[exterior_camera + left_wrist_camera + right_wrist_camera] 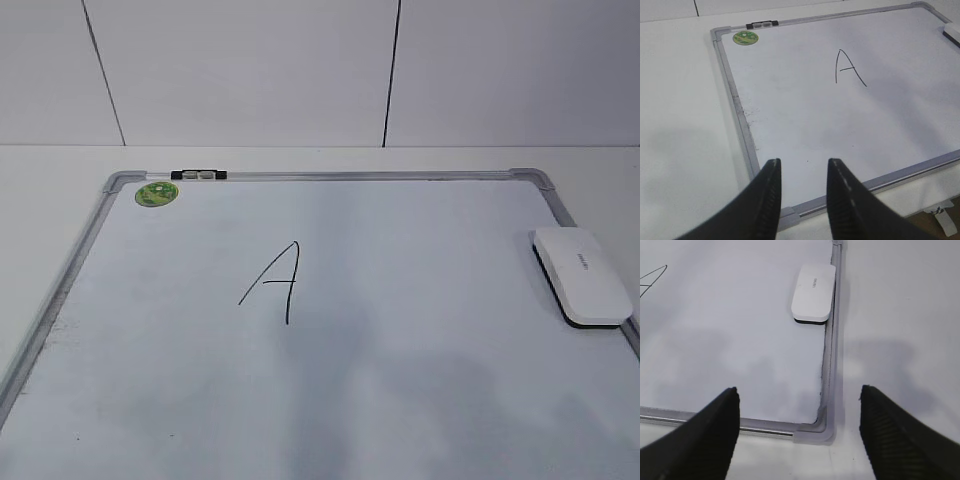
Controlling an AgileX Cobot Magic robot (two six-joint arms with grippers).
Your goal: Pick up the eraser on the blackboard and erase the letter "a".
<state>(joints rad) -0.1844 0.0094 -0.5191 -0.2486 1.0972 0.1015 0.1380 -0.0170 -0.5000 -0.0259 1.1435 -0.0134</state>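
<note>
The blackboard (420,400) lies flat on the worktop (50,170). The eraser (581,275) sits on it against the right frame, the sticker (157,193) in its far left corner, a written letter (273,283) between them.

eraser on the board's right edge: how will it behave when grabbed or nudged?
The eraser looks like a rigid, smooth plastic shell, so probably stiff and a bit slippery. It lies flat and low on the blackboard, unlikely to tip or roll; a nudge would likely slide it.

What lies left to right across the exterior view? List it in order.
Board's left frame rail → green round sticker → black-and-silver clip on the top rail → the drawn letter "A" → eraser.
</note>
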